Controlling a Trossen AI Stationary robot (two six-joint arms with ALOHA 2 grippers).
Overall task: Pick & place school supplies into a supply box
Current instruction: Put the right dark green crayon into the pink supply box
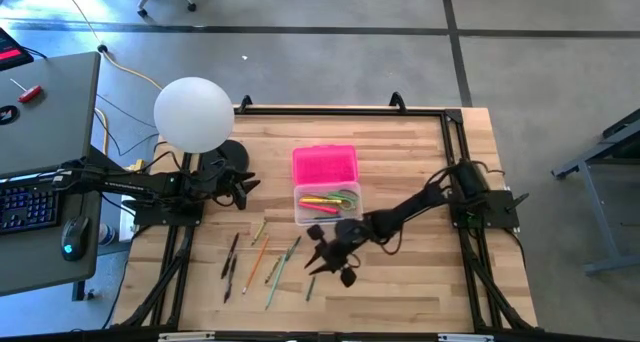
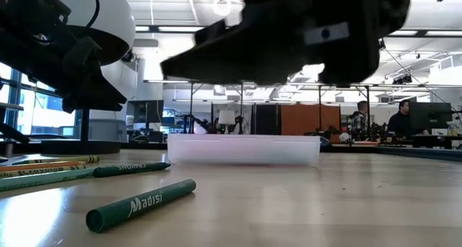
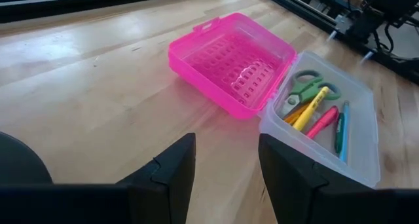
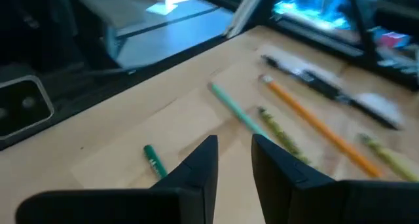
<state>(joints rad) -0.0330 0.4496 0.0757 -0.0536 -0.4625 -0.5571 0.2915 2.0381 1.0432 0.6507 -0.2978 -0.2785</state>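
My right gripper (image 1: 330, 257) hovers low in the centre of the overhead picture, fingers slightly parted and empty, just below the box (image 1: 327, 204). The box sits mid-frame with its pink lid (image 1: 325, 166) flung open; scissors (image 3: 308, 86) and a few pens already lie inside. Loose pencils (image 1: 262, 257) are scattered lower left of centre, and a short green crayon (image 2: 141, 204) lies nearest. I judge these light, stiff and apt to roll, so I'd pinch mid-shaft, across the length. My left gripper (image 1: 243, 188) waits at centre left, fingers apart.
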